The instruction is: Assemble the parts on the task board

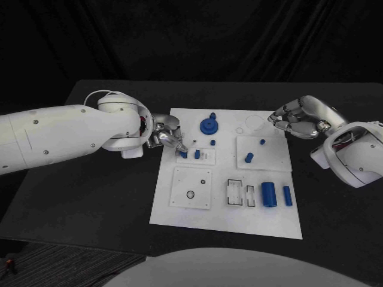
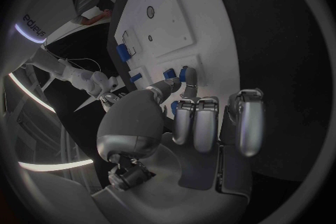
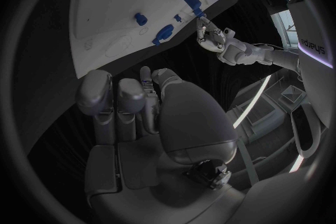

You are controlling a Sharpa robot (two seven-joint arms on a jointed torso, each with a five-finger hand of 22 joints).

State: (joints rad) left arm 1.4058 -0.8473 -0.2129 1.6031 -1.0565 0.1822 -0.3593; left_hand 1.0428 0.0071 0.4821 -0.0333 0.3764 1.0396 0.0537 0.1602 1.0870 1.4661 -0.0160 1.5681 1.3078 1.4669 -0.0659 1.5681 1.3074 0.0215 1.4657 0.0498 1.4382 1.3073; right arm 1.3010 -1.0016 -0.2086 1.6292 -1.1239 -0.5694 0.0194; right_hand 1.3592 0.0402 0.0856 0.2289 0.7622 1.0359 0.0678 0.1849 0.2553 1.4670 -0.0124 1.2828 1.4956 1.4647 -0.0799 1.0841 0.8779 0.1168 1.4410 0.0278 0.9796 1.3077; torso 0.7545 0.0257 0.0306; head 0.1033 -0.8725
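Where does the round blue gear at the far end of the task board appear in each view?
Head view: blue gear, far end of the task board.
Left wrist view: cannot tell it apart.
Right wrist view: blue gear, near the board's edge.
Shared landmark: left hand.

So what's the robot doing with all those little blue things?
It is putting small blue parts together on the white task board. Its left hand reaches over the board's left edge, fingertips at a small blue peg standing in a little plate there; whether it grips the peg is hard to tell. The right hand hovers off the board's right side, fingers curled, holding nothing. Two blue cylinders lie nearer the robot.
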